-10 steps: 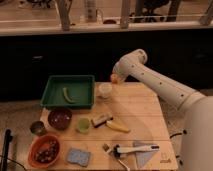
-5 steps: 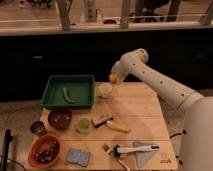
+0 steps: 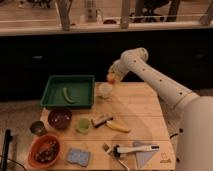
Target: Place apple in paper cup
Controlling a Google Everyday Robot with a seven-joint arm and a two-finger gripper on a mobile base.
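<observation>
The apple (image 3: 111,78) is a small orange-yellow fruit held in my gripper (image 3: 113,78) at the end of the white arm, just above and right of the paper cup. The paper cup (image 3: 105,90) is short and white and stands on the wooden table (image 3: 135,107) by the right side of the green tray. The gripper is shut on the apple, with the apple hanging over the cup's right rim.
A green tray (image 3: 69,91) holds a green curved item. A dark bowl (image 3: 60,119), light green cup (image 3: 83,125), small metal cup (image 3: 37,128), banana (image 3: 118,126), orange bowl (image 3: 44,151), blue sponge (image 3: 77,156) and a white tool (image 3: 135,148) lie in front.
The gripper with the apple has barely moved; it stays beside and above the cup.
</observation>
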